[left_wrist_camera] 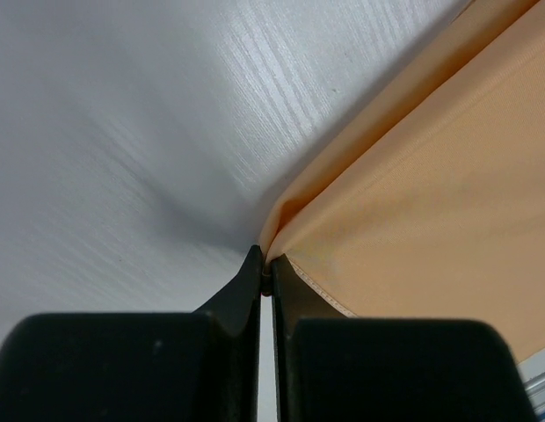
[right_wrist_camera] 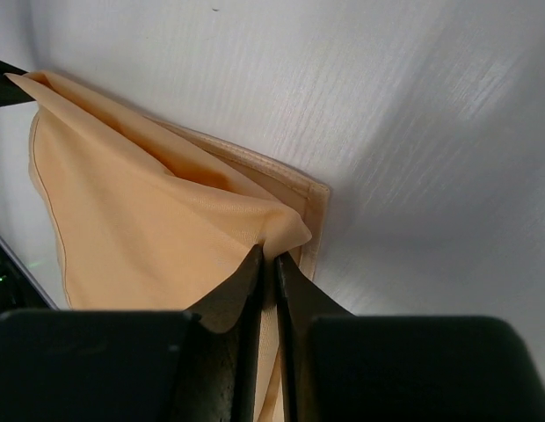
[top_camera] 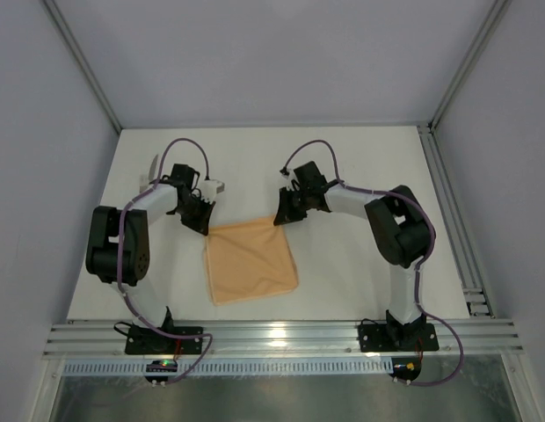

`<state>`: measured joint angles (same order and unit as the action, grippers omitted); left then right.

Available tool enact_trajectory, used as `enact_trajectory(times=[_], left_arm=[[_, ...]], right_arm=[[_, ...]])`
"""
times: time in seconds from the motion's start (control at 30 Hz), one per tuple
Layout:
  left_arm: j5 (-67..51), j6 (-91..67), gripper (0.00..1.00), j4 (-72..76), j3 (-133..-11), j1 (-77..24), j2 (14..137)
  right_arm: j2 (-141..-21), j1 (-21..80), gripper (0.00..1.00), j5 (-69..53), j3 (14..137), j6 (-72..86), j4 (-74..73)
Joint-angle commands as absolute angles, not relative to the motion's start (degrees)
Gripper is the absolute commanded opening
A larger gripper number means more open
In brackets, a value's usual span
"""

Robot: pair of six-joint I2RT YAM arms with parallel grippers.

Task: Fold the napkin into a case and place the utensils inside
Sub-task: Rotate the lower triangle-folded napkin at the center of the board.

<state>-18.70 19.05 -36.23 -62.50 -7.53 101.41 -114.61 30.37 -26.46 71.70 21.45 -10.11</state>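
Observation:
The peach-orange napkin (top_camera: 252, 261) lies flat on the white table as a rough square between the arms. My left gripper (top_camera: 205, 227) is shut on its far left corner; in the left wrist view the fingertips (left_wrist_camera: 265, 264) pinch the cloth (left_wrist_camera: 431, 176). My right gripper (top_camera: 279, 218) is shut on its far right corner; the right wrist view shows the gripper (right_wrist_camera: 274, 255) lifting an upper layer (right_wrist_camera: 149, 220) off a hemmed lower layer (right_wrist_camera: 315, 204). A slim pale utensil (top_camera: 152, 171) lies behind the left arm, partly hidden. No pouch-shaped case shows.
Grey walls enclose the table on the left, back and right. An aluminium rail (top_camera: 272, 337) runs along the near edge by the arm bases. A rail (top_camera: 448, 211) lines the right side.

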Motion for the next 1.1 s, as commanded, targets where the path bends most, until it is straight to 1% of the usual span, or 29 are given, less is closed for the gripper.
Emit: enact_trajectory(times=[0.0, 0.1, 0.13, 0.17, 0.2, 0.27, 0.3, 0.4, 0.47, 0.57, 0.73, 0.77, 0.9, 0.93, 0.97, 1.0, 1.03, 1.07], left_arm=[[-19.34, 20.48, 0.00, -36.47, -61.80, -7.56, 101.87], [-19.34, 20.65, 0.00, -36.21, -59.77, -7.56, 100.11], [-19.25, 20.57, 0.00, -36.12, -59.50, -7.56, 99.85], [-18.99, 20.57, 0.00, -36.21, -59.24, -7.56, 99.67], [-18.81, 20.57, 0.00, -36.30, -59.06, -7.56, 99.49], [-18.63, 20.22, 0.00, -36.91, -58.45, -7.47, 98.88], [-18.55, 20.13, 0.00, -37.18, -58.36, -7.47, 98.53], [-18.55, 19.86, 0.00, -38.14, -57.66, -7.38, 97.03], [-18.28, 19.95, 0.02, -37.79, -56.87, -7.47, 96.24], [-17.84, 19.86, 0.04, -37.88, -56.60, -7.38, 96.24], [-17.05, 19.25, 0.09, -37.01, -56.25, -7.38, 95.98], [-16.79, 19.34, 0.10, -36.65, -56.51, -7.38, 95.98], [-15.65, 18.90, 0.20, -36.30, -58.53, -7.38, 96.59], [-15.38, 18.72, 0.27, -36.47, -58.88, -7.38, 96.59], [-15.38, 18.72, 0.31, -36.65, -59.23, -7.38, 96.59], [-15.29, 18.63, 0.37, -37.00, -59.85, -7.38, 96.16], [-15.21, 18.55, 0.39, -37.18, -60.11, -7.38, 95.89], [-15.12, 18.46, 0.40, -37.18, -60.29, -7.30, 95.45]], right_arm=[[-114.68, 30.15, 0.13, -24.96, 76.01, 19.96, -11.94], [-119.33, 29.97, 0.13, -24.70, 84.17, 18.20, -15.81], [-120.31, 29.97, 0.13, -24.70, 85.24, 18.02, -17.04], [-121.02, 29.97, 0.15, -25.22, 86.12, 18.02, -17.49], [-121.90, 29.97, 0.23, -25.31, 87.09, 18.02, -17.84], [-121.64, 29.97, 0.32, -25.05, 87.10, 17.93, -18.02], [-120.51, 29.97, 0.40, -24.18, 86.58, 17.76, -18.02], [-116.57, 29.18, 0.48, -22.07, 85.35, 16.18, -18.89], [-114.01, 28.22, 0.49, -21.10, 84.03, 14.95, -19.07], [-107.07, 27.60, 0.49, -19.60, 79.56, 13.45, -18.37], [-96.00, 27.60, 0.50, -19.42, 67.26, 12.83, -14.51], [-92.58, 27.51, 0.50, -19.60, 63.23, 12.83, -13.37], [-87.90, 27.25, 0.50, -20.82, 57.31, 12.83, -7.67], [-87.46, 26.99, 0.50, -21.79, 56.61, 13.35, -6.17], [-86.41, 26.63, 0.51, -24.15, 55.04, 14.32, -4.50], [-85.79, 25.50, 0.51, -25.30, 54.06, 17.02, -0.22], [-85.09, 24.97, 0.51, -25.92, 53.18, 18.36, 3.13], [-84.12, 24.61, 0.51, -24.01, 51.52, 19.33, 4.99]])
